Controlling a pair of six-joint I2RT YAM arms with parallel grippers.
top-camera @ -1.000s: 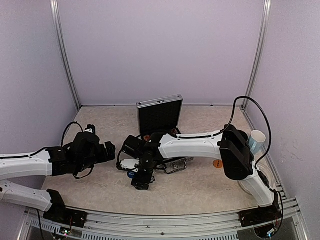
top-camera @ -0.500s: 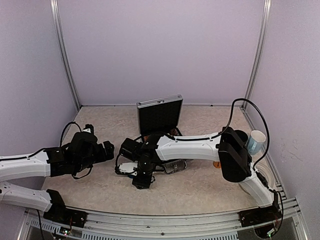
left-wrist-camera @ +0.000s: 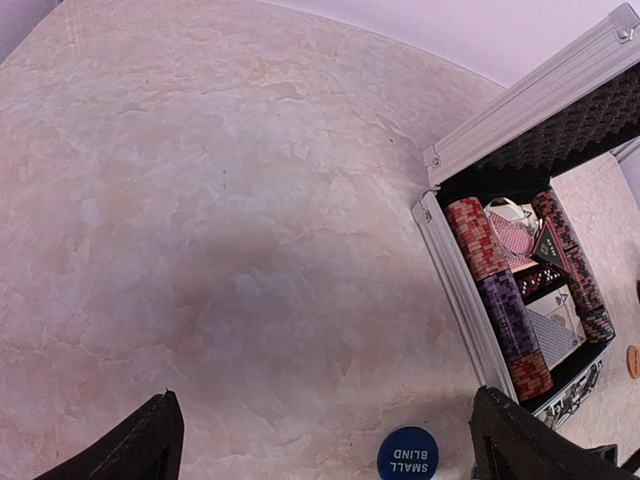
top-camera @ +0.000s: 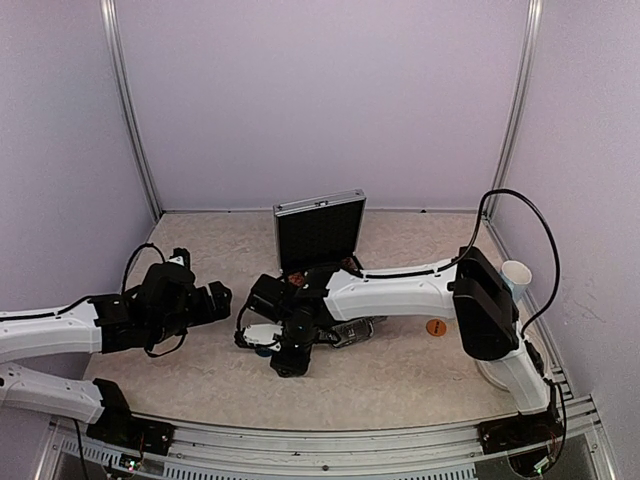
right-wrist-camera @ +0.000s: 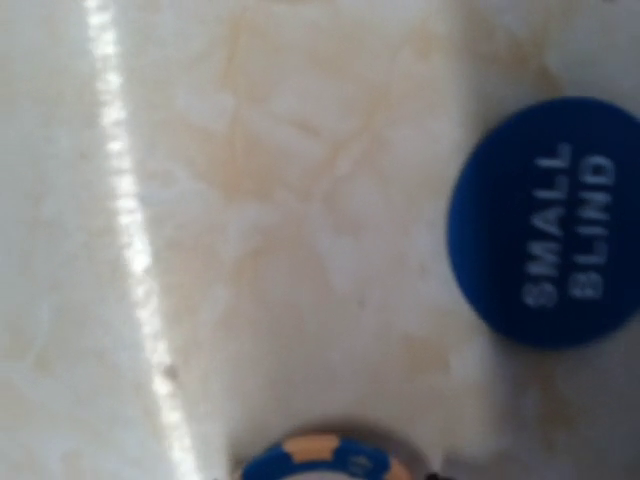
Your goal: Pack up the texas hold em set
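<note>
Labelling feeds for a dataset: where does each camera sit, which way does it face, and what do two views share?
Top external: fixed high behind the bases, looking down at the table and open aluminium case; left arm, right arm show.
Left wrist: looks obliquely down over the table to the case; own fingertips at bottom corners.
Right wrist: close above the table, facing down; none of its fingers show.
Shared: both wrist views show the small blind button.
</note>
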